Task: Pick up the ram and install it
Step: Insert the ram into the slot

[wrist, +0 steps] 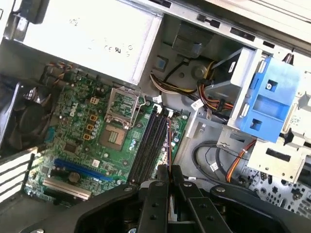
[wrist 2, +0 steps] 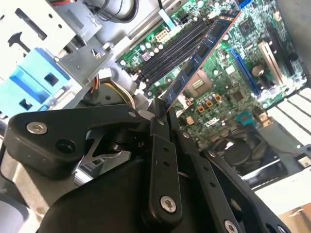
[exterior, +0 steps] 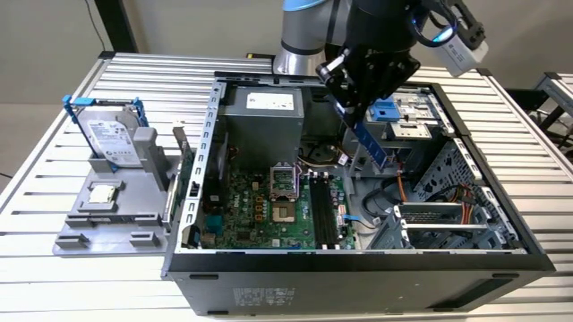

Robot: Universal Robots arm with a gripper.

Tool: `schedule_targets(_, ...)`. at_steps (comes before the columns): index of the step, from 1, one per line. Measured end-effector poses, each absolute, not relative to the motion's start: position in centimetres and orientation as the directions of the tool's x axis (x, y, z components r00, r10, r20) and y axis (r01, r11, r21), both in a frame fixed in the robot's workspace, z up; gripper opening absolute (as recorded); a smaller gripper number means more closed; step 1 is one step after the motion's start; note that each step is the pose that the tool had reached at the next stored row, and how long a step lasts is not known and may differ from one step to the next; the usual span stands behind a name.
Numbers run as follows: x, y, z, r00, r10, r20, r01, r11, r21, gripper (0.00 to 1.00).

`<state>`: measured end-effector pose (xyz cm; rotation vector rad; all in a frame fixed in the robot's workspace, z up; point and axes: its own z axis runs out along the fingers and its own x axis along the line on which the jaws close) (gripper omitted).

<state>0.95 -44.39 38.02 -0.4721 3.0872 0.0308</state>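
Ram [wrist 2: 201, 56]: gripped by one end, its free length slanting down out of the fingers; it hangs in the air above the memory slots [exterior: 324, 211], apart from them.
Fingers [wrist 2: 159, 145]: closed tight on the ram's upper end, one against each face.
Gripper [exterior: 347, 100]: poised over the memory slots, inside the mouth of the open computer case [exterior: 358, 272].
Motherboard [wrist: 77, 141]: green, carrying the memory slots.
Hard drive [exterior: 112, 137]: outside the case, well apart from the memory slots, at the exterior view's left.
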Motion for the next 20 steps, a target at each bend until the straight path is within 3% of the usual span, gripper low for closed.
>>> schedule_targets(20,0.98,-44.34,37.56,-0.995,-0.099,-0.021,-0.1,0.995,0.017,0.0)
